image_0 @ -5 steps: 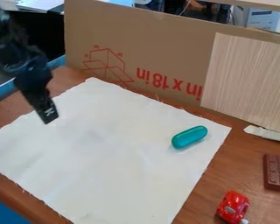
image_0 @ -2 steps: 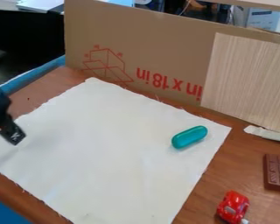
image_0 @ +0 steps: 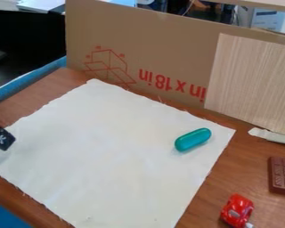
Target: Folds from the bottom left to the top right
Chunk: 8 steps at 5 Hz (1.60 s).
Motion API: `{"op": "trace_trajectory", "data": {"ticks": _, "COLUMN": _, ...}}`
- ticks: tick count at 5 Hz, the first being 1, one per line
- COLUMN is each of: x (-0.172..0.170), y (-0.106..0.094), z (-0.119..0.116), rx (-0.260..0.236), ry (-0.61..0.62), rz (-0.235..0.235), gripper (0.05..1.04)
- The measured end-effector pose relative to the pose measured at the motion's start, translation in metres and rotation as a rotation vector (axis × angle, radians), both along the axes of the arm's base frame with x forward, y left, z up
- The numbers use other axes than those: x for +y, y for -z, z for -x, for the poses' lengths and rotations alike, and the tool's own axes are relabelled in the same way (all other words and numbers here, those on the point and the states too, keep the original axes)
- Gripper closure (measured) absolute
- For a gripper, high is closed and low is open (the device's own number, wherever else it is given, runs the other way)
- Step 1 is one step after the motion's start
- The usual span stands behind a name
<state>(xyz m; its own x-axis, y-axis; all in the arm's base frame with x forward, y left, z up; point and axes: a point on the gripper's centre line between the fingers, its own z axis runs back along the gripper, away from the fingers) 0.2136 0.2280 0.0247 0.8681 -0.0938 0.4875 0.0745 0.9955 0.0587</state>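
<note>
While the wooden table (image_0: 247, 153) and the cardboard panel (image_0: 156, 46) at about 12 o'clock keep their places, the change is all in the arm's position. The white cloth (image_0: 115, 151) lies spread out and unfolded across the table, just as it did a second ago. Over that second, the black gripper (image_0: 2, 139) has swung outward from roughly 10 o'clock to just past 9, by the cloth's left corner. How wide it stands, and whether it has any cloth, I cannot tell. That shift looks like the approach to a grasp (no fold has begun), and the next move probably calls for securing that edge before drawing it up and across. Smaller things sit on the far side: the chocolate bar (image_0: 280, 176) past 3 o'clock and the red toy car (image_0: 237, 210) near 4, both off the cloth. Smallest, the teal capsule (image_0: 193, 139) rests on the cloth near 3, where the fold might cover or nudge it.
</note>
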Motion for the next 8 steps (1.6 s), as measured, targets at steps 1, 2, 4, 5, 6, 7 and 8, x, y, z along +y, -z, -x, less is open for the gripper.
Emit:
{"op": "trace_trajectory", "data": {"ticks": 1, "x": 0.002, "y": 0.004, "z": 0.002, "rx": 0.009, "ry": -0.02, "rz": 0.003, "gripper": 0.084}}
{"op": "trace_trajectory", "data": {"ticks": 2, "x": 0.006, "y": 0.012, "z": 0.006, "rx": 0.057, "ry": -0.054, "rz": -0.013, "gripper": 0.084}}
{"op": "trace_trajectory", "data": {"ticks": 4, "x": 0.009, "y": 0.023, "z": 0.006, "rx": 0.089, "ry": -0.051, "rz": -0.023, "gripper": 0.113}}
{"op": "trace_trajectory", "data": {"ticks": 5, "x": 0.005, "y": 0.023, "z": 0.009, "rx": 0.087, "ry": -0.033, "rz": 0.013, "gripper": 0.374}}
{"op": "trace_trajectory", "data": {"ticks": 6, "x": -0.001, "y": 0.015, "z": 0.012, "rx": 0.076, "ry": -0.026, "rz": 0.059, "gripper": 0.676}}
{"op": "trace_trajectory", "data": {"ticks": 7, "x": -0.002, "y": -0.008, "z": 0.014, "rx": 0.048, "ry": -0.023, "rz": 0.085, "gripper": 0.919}}
{"op": "trace_trajectory", "data": {"ticks": 8, "x": -0.008, "y": -0.027, "z": 0.012, "rx": 0.018, "ry": -0.001, "rz": 0.111, "gripper": 1.017}}
